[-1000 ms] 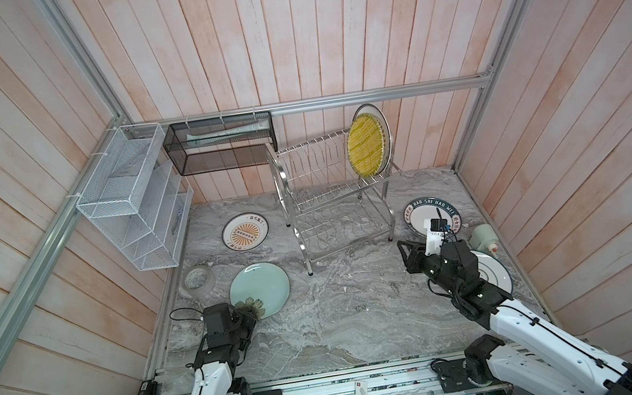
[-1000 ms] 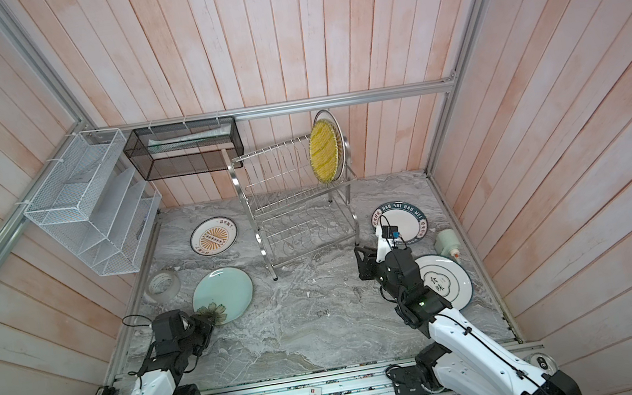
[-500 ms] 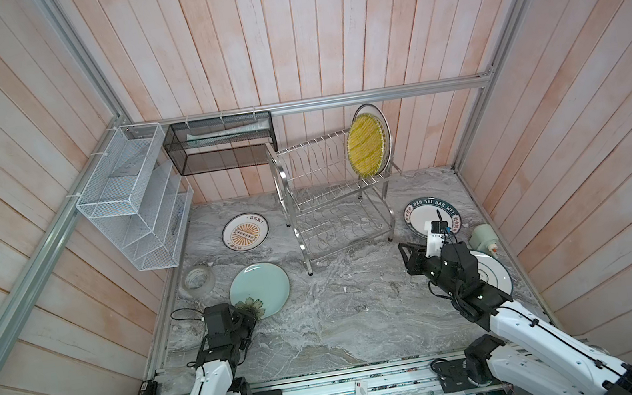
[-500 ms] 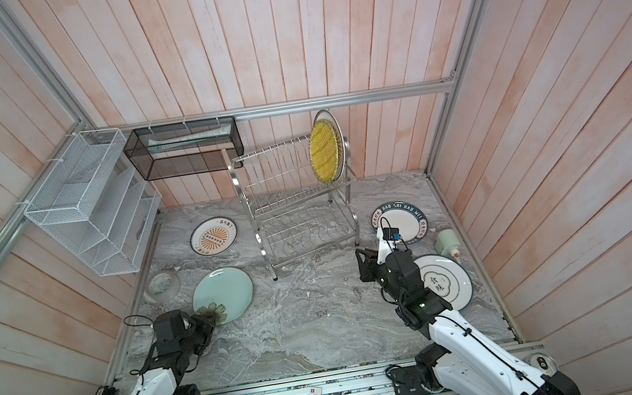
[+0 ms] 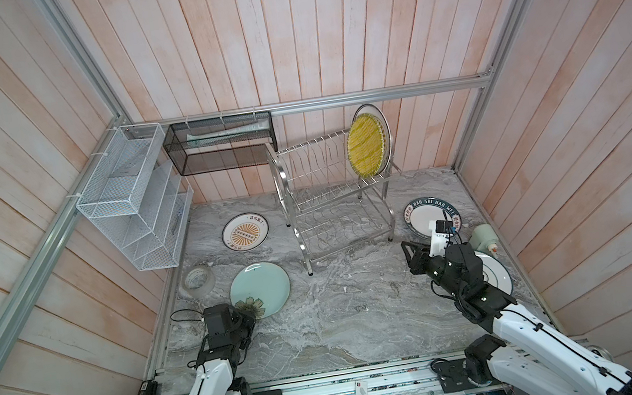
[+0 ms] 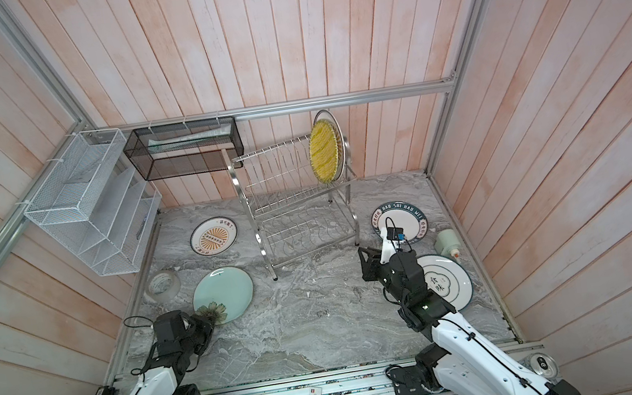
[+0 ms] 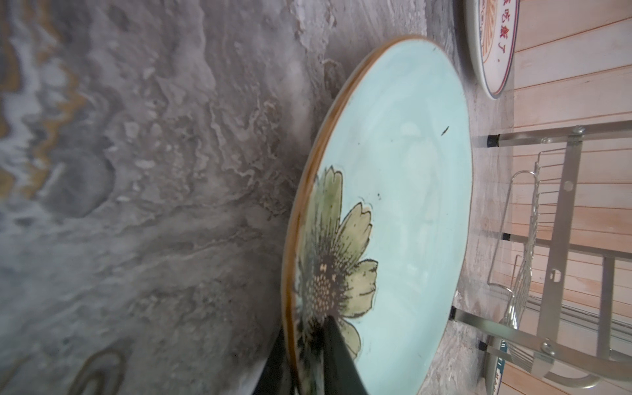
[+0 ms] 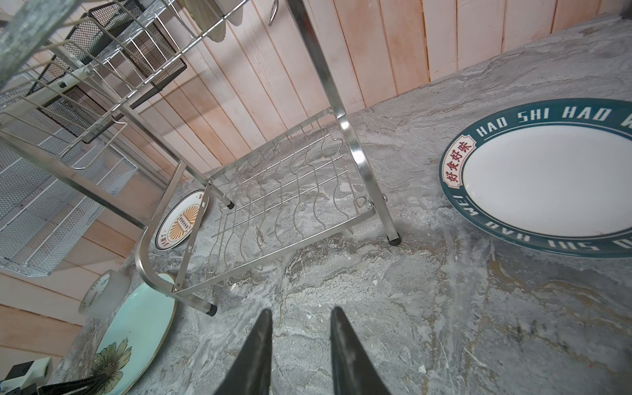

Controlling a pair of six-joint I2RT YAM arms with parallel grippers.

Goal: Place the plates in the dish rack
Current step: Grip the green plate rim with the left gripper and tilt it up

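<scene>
A pale green plate with a dark flower (image 5: 264, 287) (image 6: 224, 291) (image 7: 403, 171) lies at the front left of the table. My left gripper (image 5: 250, 315) (image 6: 206, 321) (image 7: 304, 325) is shut on its near rim by the flower, one finger above and one below. My right gripper (image 5: 410, 254) (image 6: 365, 259) (image 8: 301, 311) hangs open and empty over bare table right of the dish rack (image 5: 332, 204) (image 6: 296, 218) (image 8: 284, 191). A yellow plate (image 5: 365, 145) stands in the rack's top tier. Flat on the table lie a sunburst plate (image 5: 246, 232), a lettered-rim plate (image 5: 425, 212) (image 8: 547, 178) and a cloud plate (image 6: 448, 283).
A grey tape roll (image 5: 199, 280) sits left of the green plate. A white mesh organizer (image 5: 134, 199) and a black mesh basket (image 5: 221, 149) hang on the left and back walls. A pale green bottle (image 5: 483, 238) lies by the right wall.
My left gripper's fingers have come together on the green plate's rim. The right arm has barely moved.
</scene>
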